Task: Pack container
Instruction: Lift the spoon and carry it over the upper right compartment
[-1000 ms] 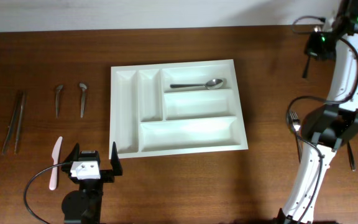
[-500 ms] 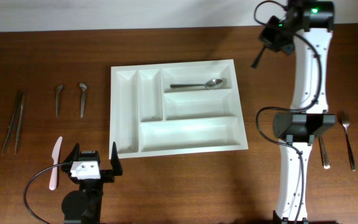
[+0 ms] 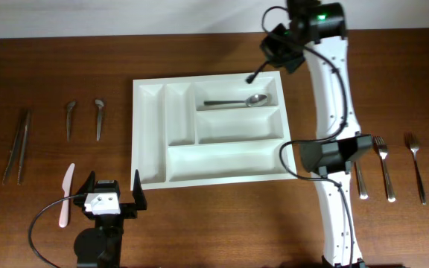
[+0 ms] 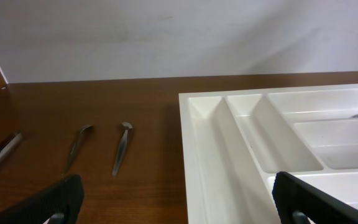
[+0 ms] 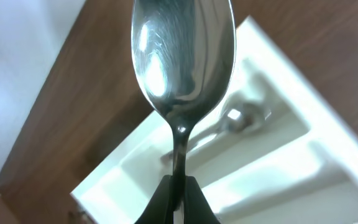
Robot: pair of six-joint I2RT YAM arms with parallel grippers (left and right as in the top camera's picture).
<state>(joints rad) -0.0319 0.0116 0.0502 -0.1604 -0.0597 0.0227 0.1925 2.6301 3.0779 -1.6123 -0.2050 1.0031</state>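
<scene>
Your right pincer (image 5: 176, 194) is clamped tight on the neck of a spoon (image 5: 182, 68). The fingers pinch just below the bowl, which points away from the wrist and fills the upper middle of the wrist view

The right arm (image 3: 335, 97) is stretched long from the near edge of the counter (image 3: 199, 52). It runs up past the right side of the tray (image 3: 222, 158), with the elbow beside the tray's near right corner and the wrist over the far right corner. In the wrist view the tray is blurred behind the spoon and apart from it

The tray is white with five compartments and sits flat mid-counter. The other spoon (image 3: 237, 101) lies in the far long compartment, bowl to the right

Your left pincer (image 3: 114, 186) is spread fully wide, gripping nothing. The left arm is tucked low at the near edge and points at the far wall, with its right finger just beside the tray's near left corner

Left of the tray are tongs (image 3: 15, 145), two short metal pieces (image 3: 69, 119) and a pale plastic knife (image 3: 65, 195) just beside the left pincer. Right of the right arm are a fork (image 3: 382, 160), an outer fork (image 3: 414, 164) and a handle (image 3: 360, 184) partly under the elbow, can't tell what it is
</scene>
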